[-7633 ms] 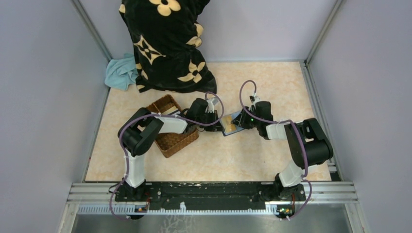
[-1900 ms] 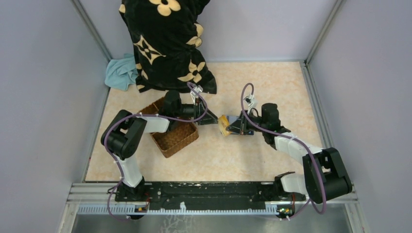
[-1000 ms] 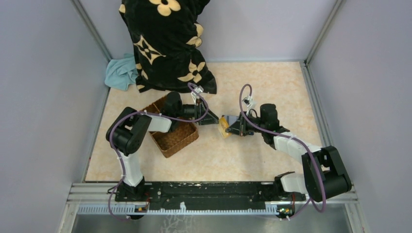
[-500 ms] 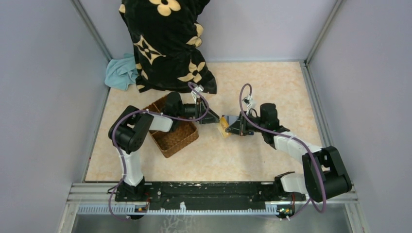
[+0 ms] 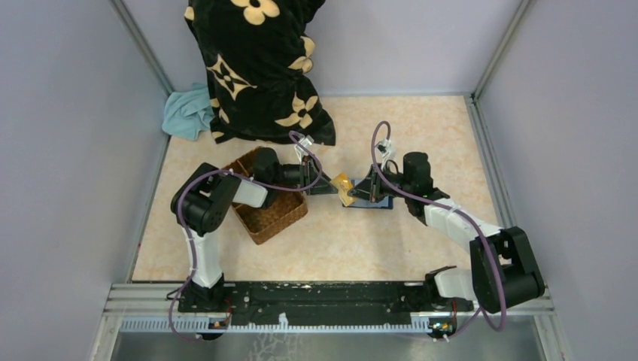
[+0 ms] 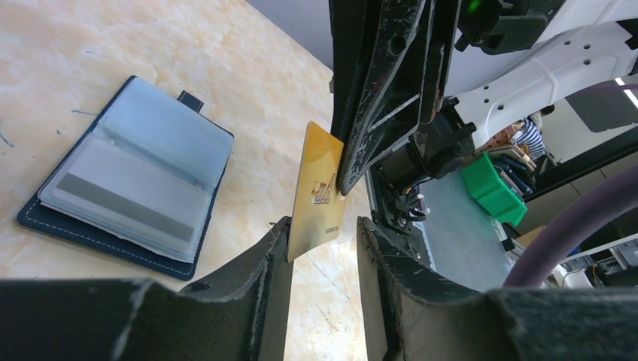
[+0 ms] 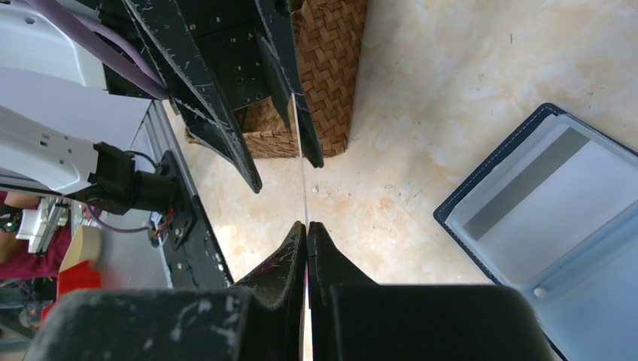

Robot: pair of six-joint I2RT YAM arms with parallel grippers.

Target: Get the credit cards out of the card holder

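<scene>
Above table (image 6: pixel 150 45), right pincer (image 7: pixel 307 226) clenched on gold credit card (image 6: pixel 320 188), held on edge; left pincer (image 6: pixel 323 224) straddled card's free end, jaws apart. Card holder (image 6: pixel 128 188) lay open on table nearby.

The thin gold rectangular credit card (image 5: pixel 342 186) is out of the dark navy folding card holder (image 5: pixel 378 201) — seconds ago both grippers crowded that holder near the middle of the table (image 5: pixel 421 135). The right gripper (image 5: pixel 353 192) now pinches the card clear of the holder, which lies open and flat, while the left gripper (image 5: pixel 332 186) has crossed the gap — its narrowing jaws straddle the card's free end.
</scene>
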